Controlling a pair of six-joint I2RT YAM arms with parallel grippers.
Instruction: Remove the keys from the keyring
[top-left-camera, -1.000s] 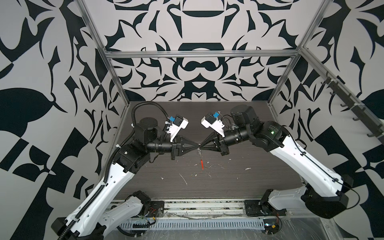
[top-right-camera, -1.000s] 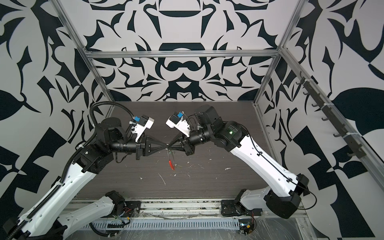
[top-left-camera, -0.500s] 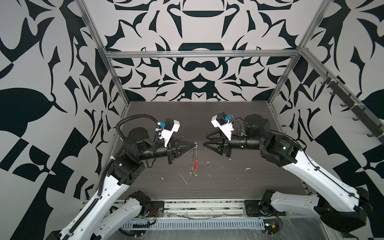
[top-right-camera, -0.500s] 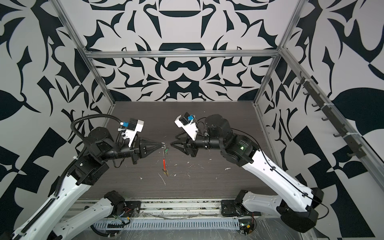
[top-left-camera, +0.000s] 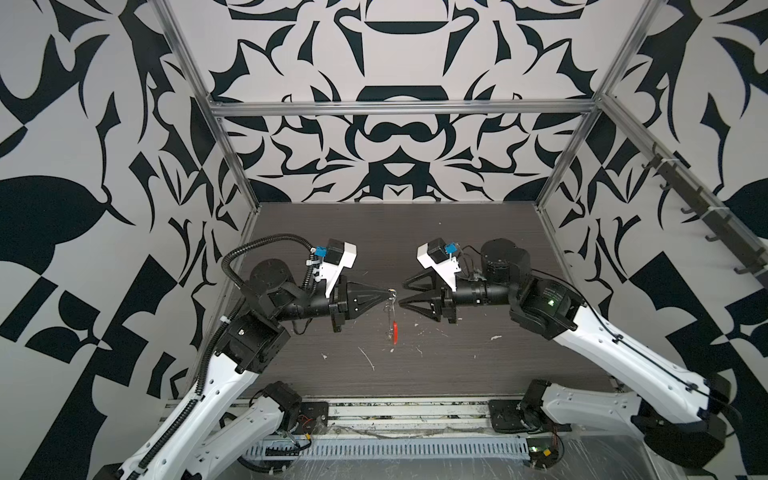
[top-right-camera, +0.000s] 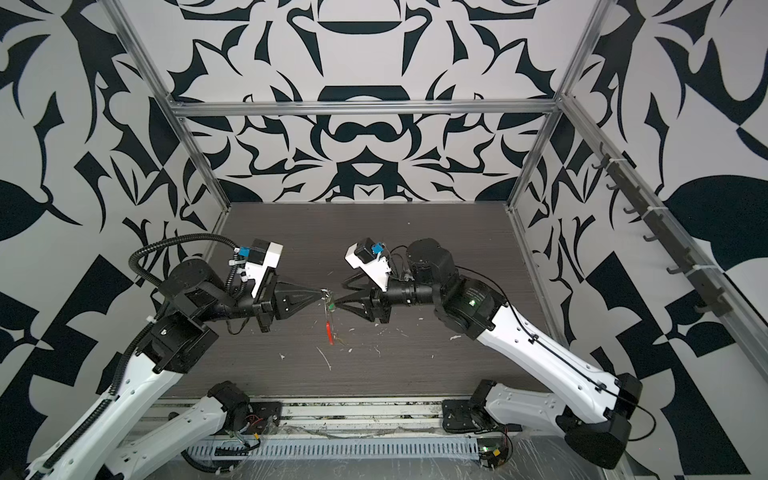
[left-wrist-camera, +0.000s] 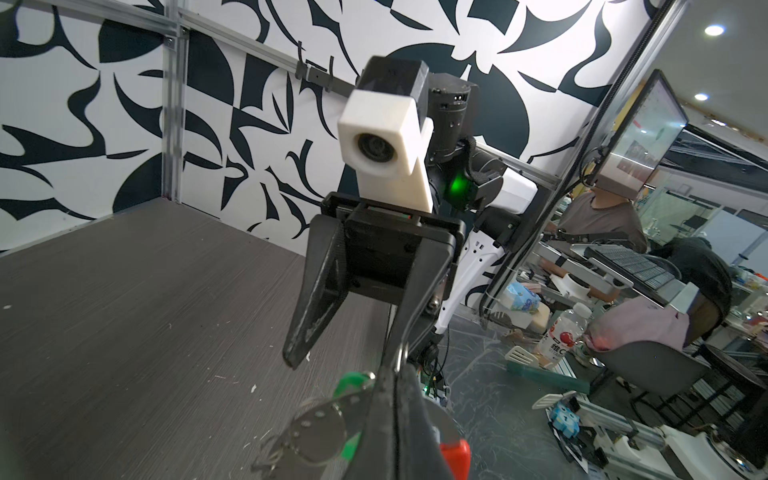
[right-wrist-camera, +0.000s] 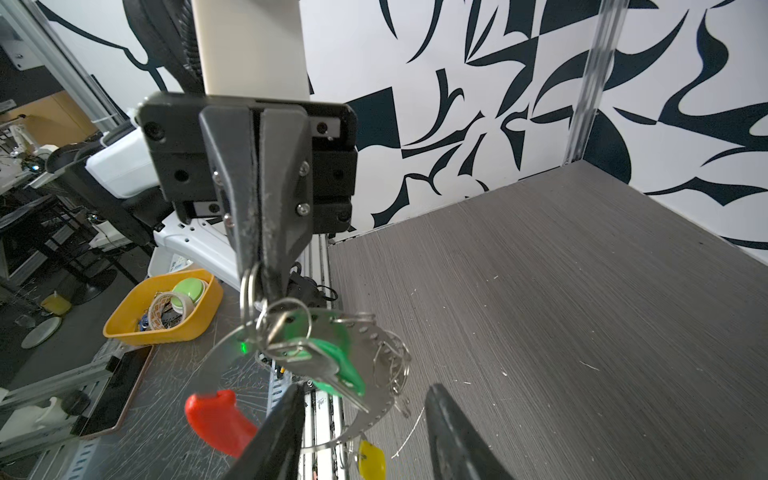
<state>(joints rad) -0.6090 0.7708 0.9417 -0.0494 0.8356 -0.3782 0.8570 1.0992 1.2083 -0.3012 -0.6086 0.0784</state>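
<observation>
The keyring (top-left-camera: 394, 330) hangs below the left gripper (top-left-camera: 388, 294), long axis straight down, red sleeve low, above the table (top-left-camera: 478, 365); the fingers are pressed together on a small ring (right-wrist-camera: 248, 286) at its top, and the green key (right-wrist-camera: 338, 359) and yellow key (right-wrist-camera: 371, 457) dangle beneath. The right gripper (top-left-camera: 401, 296), fingers spread and holding nothing, points at the left gripper from just beside it. Past the left gripper, off the table, a yellow tray (right-wrist-camera: 166, 332) holds tape (right-wrist-camera: 156, 309); bare table lies all round below

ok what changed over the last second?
Right gripper released, opened and backed off; it now sits open just short of the keyring. Left gripper shifted slightly left but stays shut on the split ring, with keyring, green key and yellow key still hanging below.
</observation>
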